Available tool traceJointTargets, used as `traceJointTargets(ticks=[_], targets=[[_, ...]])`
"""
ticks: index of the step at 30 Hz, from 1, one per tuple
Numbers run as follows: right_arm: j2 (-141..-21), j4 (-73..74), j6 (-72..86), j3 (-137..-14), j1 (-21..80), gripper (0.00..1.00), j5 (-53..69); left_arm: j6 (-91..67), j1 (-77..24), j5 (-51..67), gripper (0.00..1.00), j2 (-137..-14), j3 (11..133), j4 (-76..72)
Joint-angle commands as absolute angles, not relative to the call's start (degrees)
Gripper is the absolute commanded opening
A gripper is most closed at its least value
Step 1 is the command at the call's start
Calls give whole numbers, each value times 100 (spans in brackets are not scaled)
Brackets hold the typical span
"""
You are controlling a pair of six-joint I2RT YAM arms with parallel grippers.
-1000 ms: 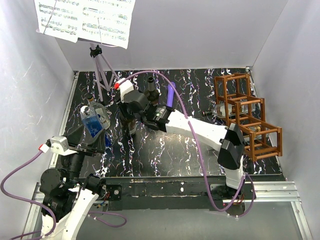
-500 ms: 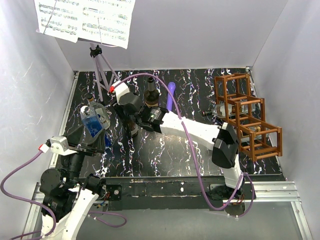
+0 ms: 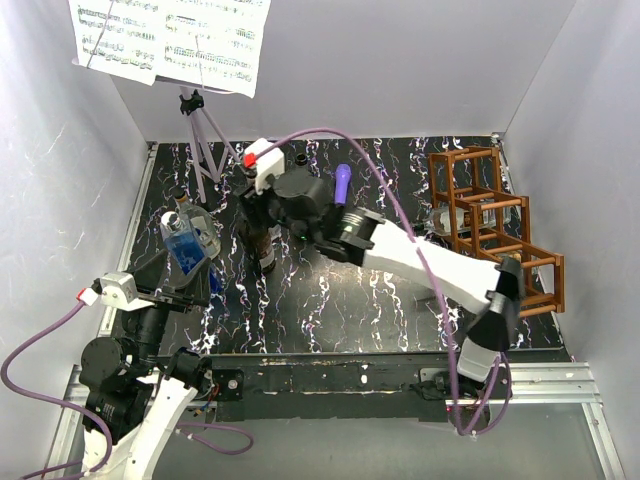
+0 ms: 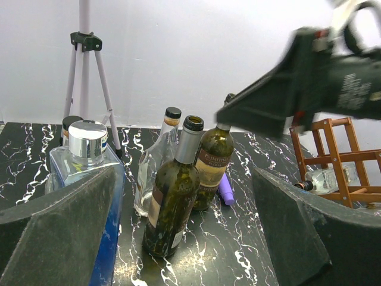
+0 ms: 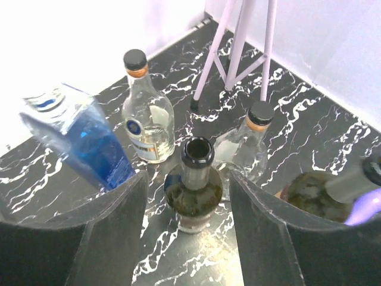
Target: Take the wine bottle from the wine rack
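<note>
A dark green wine bottle [image 5: 196, 190] stands upright and uncapped on the black marbled table, also in the left wrist view [image 4: 172, 202] and the top view [image 3: 265, 250]. My right gripper [image 5: 187, 179] hangs above it, open, one finger on each side, not touching; it also shows from above [image 3: 262, 215]. A second wine bottle [image 4: 211, 167] with a cream label stands just behind. The reddish-brown wine rack [image 3: 495, 235] stands at the far right, a clear bottle [image 3: 440, 222] lying in one cell. My left gripper [image 4: 184, 176] is open at the near left.
A blue square bottle [image 4: 77, 167] stands beyond my left finger. Two clear capped bottles [image 5: 146, 122] [image 5: 247, 143] stand behind the wine bottles. A purple stick [image 3: 342, 185] lies on the table. The pale purple tripod music stand [image 3: 205, 150] is at the back left.
My right arm's elbow has swung right toward the rack and the wrist has shifted slightly above the standing bottles. The left arm has not moved.
</note>
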State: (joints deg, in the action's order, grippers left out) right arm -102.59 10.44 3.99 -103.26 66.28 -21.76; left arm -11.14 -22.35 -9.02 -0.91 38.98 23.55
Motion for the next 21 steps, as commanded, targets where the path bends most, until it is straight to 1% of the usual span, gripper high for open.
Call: traceJointTargets(ticks=[1,5,7,11,12,15,19,21], targets=[[-9108,712,-235,-9688,6653,64,-1889,-1116,-2241,-905,98,-184,3867,2435],[-8229,440,-1052,-8563,6653,64,-2188,-1108,-2241,-888,98,-167,3876,2435],[-7789,369,-1745,-8062,6645,69,-2390,-1107,-2233,-879,98,-158,3867,2443],[-7278,868,-3213,-7332,6627,73,-2917,-1108,-2233,-870,98,-132,3876,2443],[-7208,1131,-3678,-7191,6601,73,-2961,-1116,-2232,-861,98,-132,3876,2443],[-7102,2167,-4331,-6830,6487,75,-3032,-1107,-2232,-853,98,-114,3876,2443],[-7154,4038,-4693,-6593,6144,75,-2769,-1116,-2241,-835,98,-105,3876,2461],[-7163,4612,-4825,-6365,5995,75,-2681,-1116,-2232,-817,98,-97,3876,2461]])
